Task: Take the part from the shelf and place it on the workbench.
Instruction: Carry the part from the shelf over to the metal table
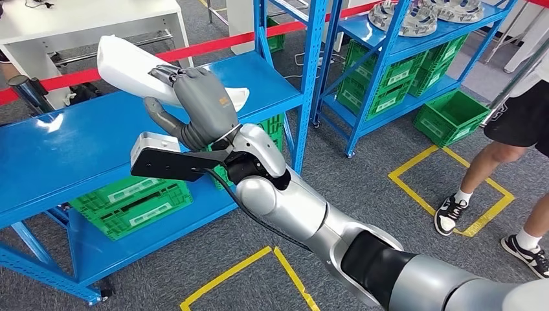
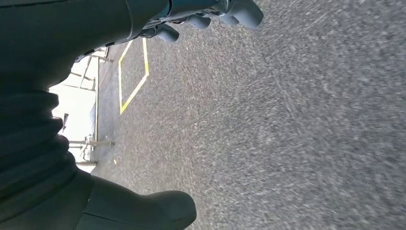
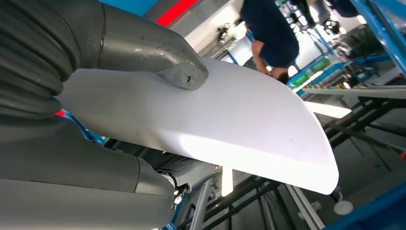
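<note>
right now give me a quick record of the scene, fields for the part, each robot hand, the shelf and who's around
part: white curved part, held up over the blue shelf top
right robot hand: right robot hand grips the part, thumb pressed on its white surface
left robot hand: left robot hand hangs over grey floor, holding nothing, fingers curled
shelf: blue shelf with green crates on its lower level
second rack: blue rack with metal parts on top, green crates beneath
person: a person's legs at the right, by the yellow floor marking

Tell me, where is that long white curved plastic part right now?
The white curved plastic part is in the robot's right hand, held above the blue shelf top.
</note>
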